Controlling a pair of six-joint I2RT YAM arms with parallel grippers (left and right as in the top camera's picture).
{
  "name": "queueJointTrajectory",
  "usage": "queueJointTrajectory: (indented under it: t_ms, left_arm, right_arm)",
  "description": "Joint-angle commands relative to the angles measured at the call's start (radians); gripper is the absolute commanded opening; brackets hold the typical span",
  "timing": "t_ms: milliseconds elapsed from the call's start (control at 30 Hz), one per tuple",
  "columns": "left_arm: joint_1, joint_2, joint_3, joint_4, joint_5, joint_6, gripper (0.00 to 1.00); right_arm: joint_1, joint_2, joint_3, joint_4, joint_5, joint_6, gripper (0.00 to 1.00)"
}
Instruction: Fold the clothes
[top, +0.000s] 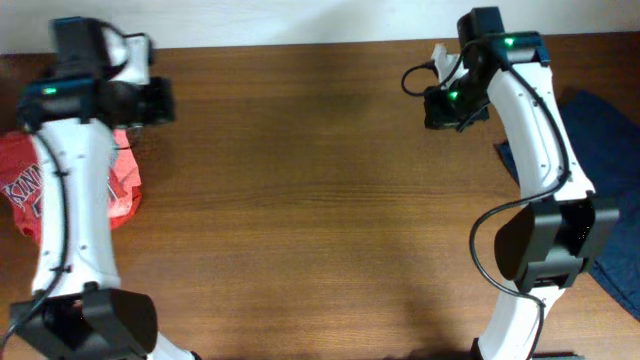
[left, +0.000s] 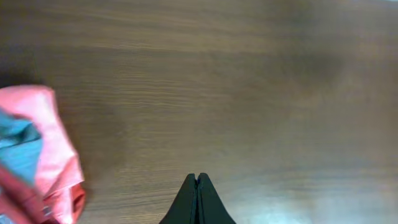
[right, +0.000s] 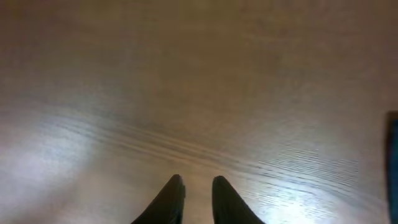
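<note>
The clothes (top: 122, 185), a red-orange T-shirt with white lettering, lie bunched in a compact heap at the table's far left edge, partly under my left arm. In the left wrist view the heap (left: 53, 155) shows at the lower left, with a grey-blue patch on it. My left gripper (top: 160, 101) hovers over bare wood to the right of the heap, and there (left: 197, 178) its jaws are shut together on nothing. My right gripper (top: 433, 108) is at the far right back of the table; its fingers (right: 198, 182) stand slightly open above bare wood, holding nothing.
A dark blue cloth (top: 610, 150) lies along the table's right edge beside the right arm's base, and its edge (right: 393, 162) shows at the right of the right wrist view. The wooden table (top: 300, 200) spreads between the two arms.
</note>
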Motion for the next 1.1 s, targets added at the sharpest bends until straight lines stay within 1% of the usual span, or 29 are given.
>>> queueJointTrajectory:
  t_ms: [0,33,67,100,133,167,367,433,567,667,767,867,900,933,1067]
  left_arm:
    - [-0.138,-0.002,0.006,0.001,-0.135,0.016,0.23]
    - [-0.158,-0.002,0.006,0.005,-0.150,0.016,0.33]
    - [-0.183,-0.002,0.006,0.011,-0.176,0.016,0.50]
    - [-0.205,-0.002,0.006,0.011,-0.196,0.016,0.76]
    - [-0.218,-0.002,0.006,0.011,-0.196,0.016,0.99]
    - [-0.228,-0.002,0.006,0.011,-0.195,0.011,0.99]
    - [-0.239,-0.002,0.006,0.011,-0.200,0.013,0.99]
    - [-0.240,-0.002,0.006,-0.036,-0.199,0.013,0.99]
    - [-0.240,-0.007,0.006,-0.105,-0.196,0.013,0.99]
    - [-0.241,-0.031,-0.004,-0.143,-0.190,0.012,0.99]
    - [-0.242,-0.105,-0.094,-0.107,-0.152,0.012,0.99]
    - [-0.242,-0.216,-0.222,-0.047,-0.150,0.008,0.99]
    - [-0.242,-0.307,-0.325,0.003,-0.150,0.009,0.99]
    - [-0.242,-0.348,-0.367,0.020,-0.150,0.009,0.99]
    - [-0.242,-0.590,-0.616,0.141,-0.151,0.004,0.99]
  right_arm:
    - [-0.027,-0.037,0.045,-0.003,0.033,0.012,0.26]
    - [-0.031,-0.037,0.045,-0.005,0.033,0.012,0.31]
    - [-0.035,-0.036,0.045,-0.010,0.031,0.012,0.45]
    - [-0.038,-0.036,0.045,-0.016,0.029,0.012,0.66]
    - [-0.040,-0.036,0.045,-0.022,0.029,0.012,0.94]
    - [-0.040,-0.036,0.045,-0.024,0.029,0.012,0.99]
    - [-0.050,-0.047,0.045,-0.043,0.056,0.029,0.99]
    - [-0.047,-0.068,0.045,-0.067,0.103,0.061,0.99]
    - [-0.047,-0.141,0.043,-0.098,0.113,0.061,0.99]
    - [-0.034,-0.238,0.024,-0.103,0.128,0.062,0.99]
    - [0.006,-0.348,-0.044,-0.078,0.212,0.092,0.99]
    - [0.042,-0.464,-0.144,-0.037,0.226,0.095,0.99]
    - [0.057,-0.546,-0.227,-0.001,0.229,0.097,0.99]
    - [0.060,-0.580,-0.265,0.016,0.230,0.101,0.99]
    - [0.064,-0.816,-0.542,0.150,0.236,0.144,0.99]
